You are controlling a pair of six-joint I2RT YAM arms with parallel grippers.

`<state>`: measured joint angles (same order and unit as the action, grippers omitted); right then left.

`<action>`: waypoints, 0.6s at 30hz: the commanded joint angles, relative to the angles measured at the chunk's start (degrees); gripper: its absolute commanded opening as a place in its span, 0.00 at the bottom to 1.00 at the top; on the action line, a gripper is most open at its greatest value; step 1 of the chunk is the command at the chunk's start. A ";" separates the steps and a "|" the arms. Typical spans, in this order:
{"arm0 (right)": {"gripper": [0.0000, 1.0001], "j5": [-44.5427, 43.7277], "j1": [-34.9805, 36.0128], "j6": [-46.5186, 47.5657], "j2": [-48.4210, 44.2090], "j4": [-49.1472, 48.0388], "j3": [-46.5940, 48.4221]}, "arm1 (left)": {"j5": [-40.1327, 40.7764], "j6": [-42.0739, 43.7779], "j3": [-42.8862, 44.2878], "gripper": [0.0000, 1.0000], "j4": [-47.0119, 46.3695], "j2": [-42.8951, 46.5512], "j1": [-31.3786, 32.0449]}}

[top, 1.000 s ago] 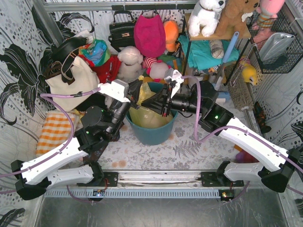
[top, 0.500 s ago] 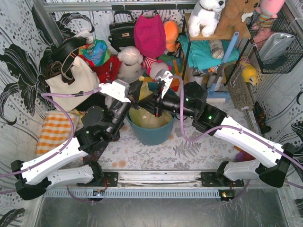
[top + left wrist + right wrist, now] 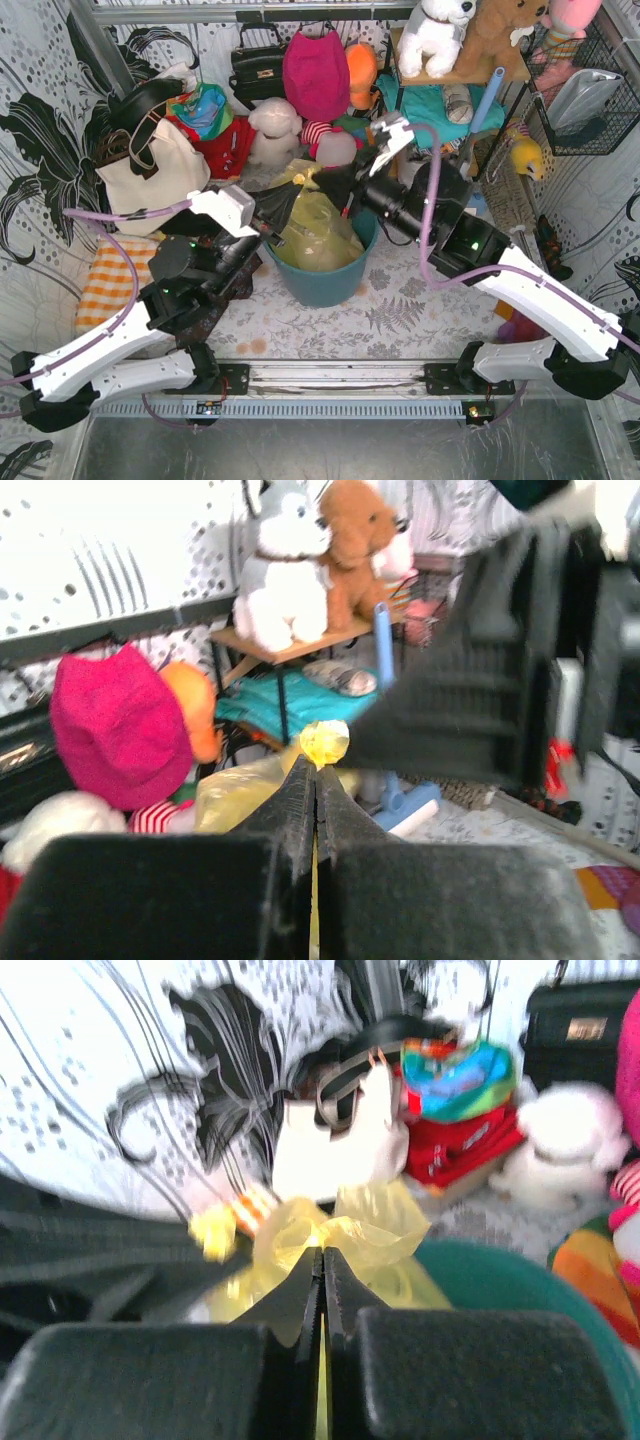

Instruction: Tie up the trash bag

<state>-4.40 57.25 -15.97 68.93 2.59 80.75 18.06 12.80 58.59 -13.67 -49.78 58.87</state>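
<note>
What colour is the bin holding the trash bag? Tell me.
Teal; the bin shows best in the top external view, around the trash bag.

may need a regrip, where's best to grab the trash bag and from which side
The bunched loose plastic atop the trash bag, from either side above the teal bin rim. Its body sits sunk in the bin; only those thin flaps stand free, where the left claw and right claw pinch.

The table (image 3: 400, 310) is covered with a white cloth printed with grey ferns. A round teal bin (image 3: 320, 285) is stood at its middle, a cream tote bag (image 3: 150, 180) is set at the left rear, and an orange checked cloth (image 3: 108, 265) is laid just in front of that bag
</note>
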 commanded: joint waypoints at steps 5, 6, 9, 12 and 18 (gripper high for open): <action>0.00 -5.03 0.21 -0.80 10.84 4.07 23.15 | -17.63 0.33 2.28 0.00 -2.97 1.76 0.19; 0.00 -4.57 0.16 -0.33 12.75 4.73 25.99 | -19.53 0.24 2.79 0.00 -2.76 1.45 0.19; 0.00 -1.58 0.15 0.56 18.83 7.09 35.40 | -25.04 0.48 5.56 0.00 -1.36 -0.21 0.20; 0.00 2.78 0.18 -0.01 24.00 9.50 44.32 | -28.08 1.11 9.83 0.00 0.61 -3.48 0.24; 0.00 8.57 0.16 -1.32 32.53 16.47 58.41 | -25.43 3.37 15.80 0.00 1.32 -9.59 0.21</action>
<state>-0.82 57.25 -16.71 99.09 14.28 132.35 -7.38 13.93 70.67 -12.19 -56.88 58.89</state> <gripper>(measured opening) 0.003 0.008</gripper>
